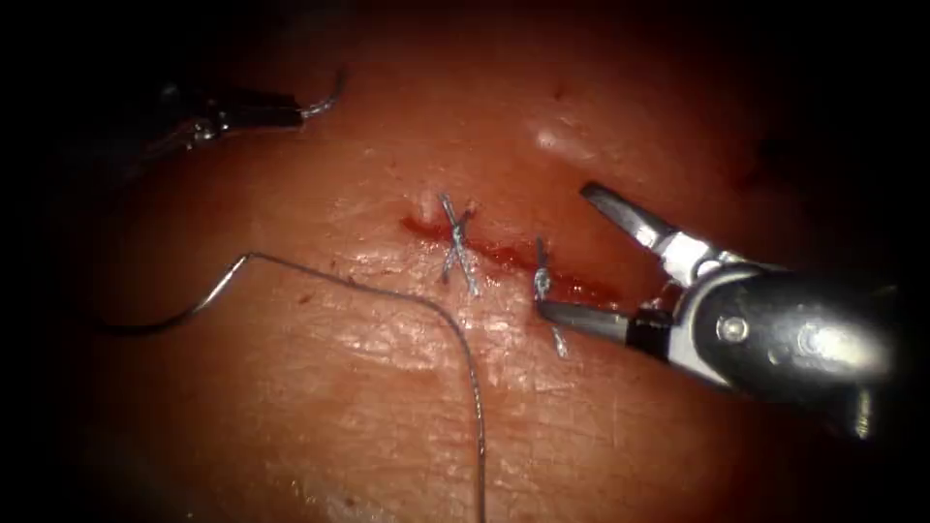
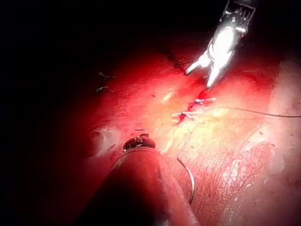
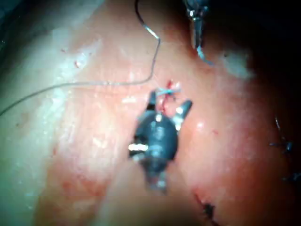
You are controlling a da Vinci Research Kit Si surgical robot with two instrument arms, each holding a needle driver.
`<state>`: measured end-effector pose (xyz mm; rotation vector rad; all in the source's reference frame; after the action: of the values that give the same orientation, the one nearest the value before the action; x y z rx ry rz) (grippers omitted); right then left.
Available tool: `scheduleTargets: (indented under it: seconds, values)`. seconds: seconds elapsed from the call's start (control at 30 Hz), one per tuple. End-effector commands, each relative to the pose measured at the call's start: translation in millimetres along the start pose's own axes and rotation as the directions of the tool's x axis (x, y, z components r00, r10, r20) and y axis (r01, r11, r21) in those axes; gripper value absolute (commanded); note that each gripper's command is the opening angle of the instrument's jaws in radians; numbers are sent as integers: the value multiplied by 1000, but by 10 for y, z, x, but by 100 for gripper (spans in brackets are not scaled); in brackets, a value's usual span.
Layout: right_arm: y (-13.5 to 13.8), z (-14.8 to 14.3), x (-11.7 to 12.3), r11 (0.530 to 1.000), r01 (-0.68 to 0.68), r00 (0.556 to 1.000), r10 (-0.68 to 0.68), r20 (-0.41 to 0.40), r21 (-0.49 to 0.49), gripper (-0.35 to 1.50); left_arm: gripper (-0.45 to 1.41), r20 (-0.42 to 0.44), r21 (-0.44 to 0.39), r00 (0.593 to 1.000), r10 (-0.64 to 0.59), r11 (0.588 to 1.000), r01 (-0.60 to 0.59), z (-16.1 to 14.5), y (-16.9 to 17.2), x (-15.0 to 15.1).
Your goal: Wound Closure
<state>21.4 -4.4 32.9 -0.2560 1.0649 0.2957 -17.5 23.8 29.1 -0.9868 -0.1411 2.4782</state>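
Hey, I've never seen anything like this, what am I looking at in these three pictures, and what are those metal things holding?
This is a surgical practice robot stitching a cut in pork belly, the tissue. One picture comes from an endoscope above; the other two from cameras riding on each arm. The right end effector enters from the right, its jaws open around the right-hand knotted stitch, holding nothing. The left end effector, far left of the cut, grips a short piece of thread, clear of the tissue. Loose thread lies across the tissue. Another stitch crosses the cut.
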Motion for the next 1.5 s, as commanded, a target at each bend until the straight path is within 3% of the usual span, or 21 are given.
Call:
scheduleTargets:
  seconds: [0.03,0.07,0.1,0.17,0.33,0.47,0.57,0.63,0.87,1.13,1.23,1.33,1.37,1.4,1.5]
  values:
    - [2,5,-6,1000,2,1000,-2,-1,0,126,-5,-5,-5,1000,4,1000,-4,7,-3,2]
    - [3,3,-7,1000,2,1000,-2,-2,1,126,10,-7,-6,1000,7,1000,-8,12,-5,-6]
    - [7,0,-11,1000,3,1000,-3,3,-7,126,54,-14,-15,999,-42,999,42,23,-8,-23]
    - [9,-3,-14,1000,3,1000,-2,15,-28,126,93,-19,-29,995,-102,994,101,35,-9,-36]
    - [12,-8,-18,998,-11,999,14,35,-64,126,115,-23,-55,983,-184,982,183,49,-4,-56]
    - [18,-16,-26,998,-12,999,14,34,-64,126,118,1,-79,981,-192,978,192,32,-4,-70]
    - [18,-15,-28,998,-11,999,13,34,-64,126,83,10,-94,978,-209,973,209,14,-6,-77]
    - [18,-15,-29,998,-10,999,13,34,-65,126,78,17,-101,975,-223,970,223,3,-4,-76]
    - [19,-14,-30,998,-10,999,12,34,-66,126,68,63,-124,967,-247,960,253,-41,23,-46]
    - [18,-14,-30,998,-16,999,18,34,-66,125,66,116,-205,962,-247,942,266,-41,52,-20]
    - [18,-14,-30,998,-15,999,18,33,-66,125,66,-2,-234,974,-226,947,220,-43,46,14]
    - [17,-14,-31,998,-21,999,23,33,-67,125,64,-245,-188,945,-216,967,172,-58,34,71]
    - [17,-14,-31,998,-21,999,23,33,-67,125,64,-245,-188,945,-216,967,172,-58,34,71]
    - [16,-13,-31,997,-26,999,28,33,-68,125,68,-310,-173,923,-230,968,183,-63,32,86]
    - [15,-12,-31,997,-25,999,28,33,-69,125,71,-323,-153,919,-226,971,185,-56,31,80]
